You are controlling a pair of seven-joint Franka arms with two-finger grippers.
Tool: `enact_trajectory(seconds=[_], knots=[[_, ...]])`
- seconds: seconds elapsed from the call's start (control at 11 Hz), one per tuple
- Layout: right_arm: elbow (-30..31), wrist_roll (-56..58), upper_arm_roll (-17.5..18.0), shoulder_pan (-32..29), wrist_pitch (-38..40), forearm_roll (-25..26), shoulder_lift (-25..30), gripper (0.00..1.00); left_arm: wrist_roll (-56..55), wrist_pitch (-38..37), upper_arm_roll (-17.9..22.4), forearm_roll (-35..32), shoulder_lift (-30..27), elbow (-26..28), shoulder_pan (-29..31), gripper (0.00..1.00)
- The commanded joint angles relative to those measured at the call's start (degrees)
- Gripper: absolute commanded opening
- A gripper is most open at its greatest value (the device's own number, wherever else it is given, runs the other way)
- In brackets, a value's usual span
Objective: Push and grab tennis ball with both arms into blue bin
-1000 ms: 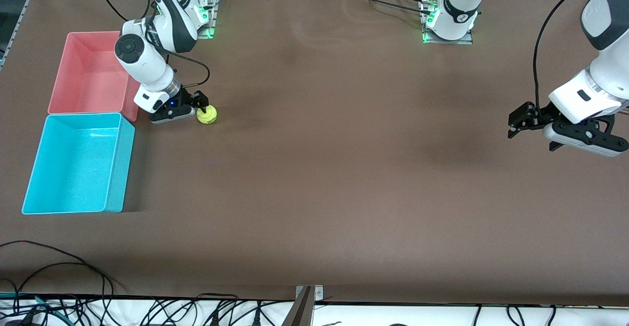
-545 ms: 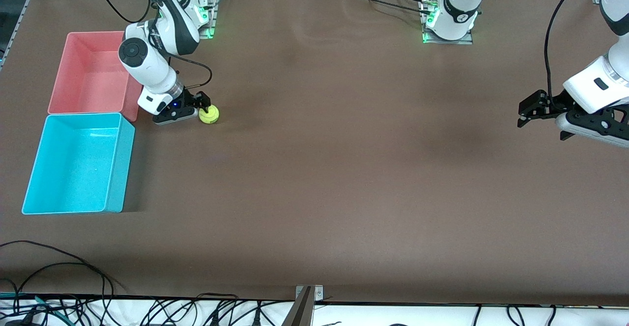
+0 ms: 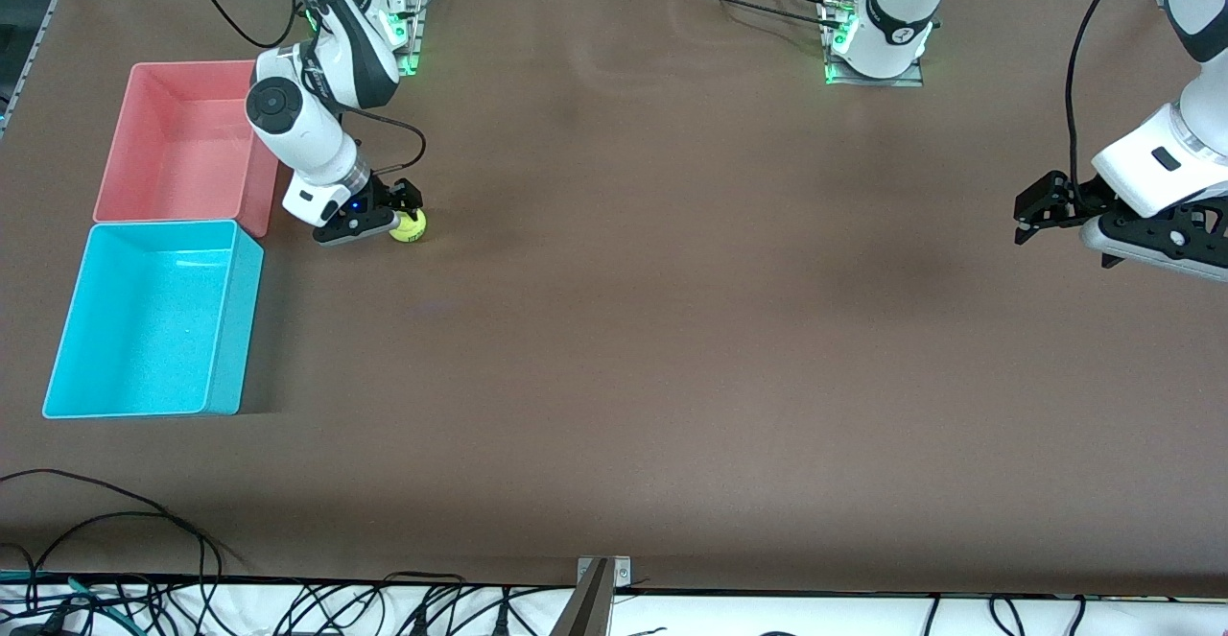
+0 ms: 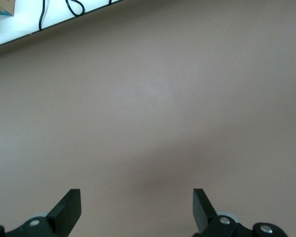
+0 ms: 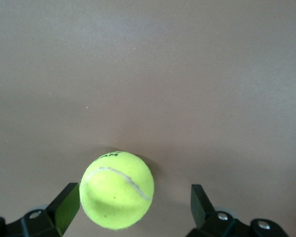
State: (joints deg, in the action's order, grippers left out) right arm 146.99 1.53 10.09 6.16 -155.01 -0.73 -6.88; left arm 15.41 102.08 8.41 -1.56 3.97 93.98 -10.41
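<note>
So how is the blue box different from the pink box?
The blue bin is cyan; the pink bin is salmon pink. The blue bin sits nearer the front camera, the pink bin nearer the right arm's base. Both are empty rectangular tubs of similar size, side by side.

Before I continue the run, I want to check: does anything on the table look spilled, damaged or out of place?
Nothing stands out. The tennis ball lies whole on the table between the right end effector's open fingers, off centre. The blue bin and pink bin sit upright and empty.
</note>
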Motion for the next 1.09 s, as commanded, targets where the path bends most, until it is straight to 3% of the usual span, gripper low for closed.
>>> enact_trajectory(seconds=[0.0,0.27,0.55,1.0], knots=[[-0.9,0.6,0.8,-0.1,-1.1,-0.2,-2.2,1.0,-1.9,-1.4,0.4,-0.1,-0.5,-1.1,-1.3,1.0],[-0.9,0.8,0.8,-0.1,-3.7,-0.1,-4.5,1.0,-2.6,-1.4,-1.8,0.0,-0.5,-1.8,0.5,1.0],[-0.9,0.7,2.2,0.0,-5.0,-0.3,-5.4,1.0,-4.9,-1.6,-8.0,-0.1,-0.5,-2.8,5.5,1.0],[-0.9,0.3,2.3,0.0,-6.3,-0.2,-6.9,0.97,-5.0,-1.8,-8.1,-0.1,-0.2,-2.8,5.4,1.0]])
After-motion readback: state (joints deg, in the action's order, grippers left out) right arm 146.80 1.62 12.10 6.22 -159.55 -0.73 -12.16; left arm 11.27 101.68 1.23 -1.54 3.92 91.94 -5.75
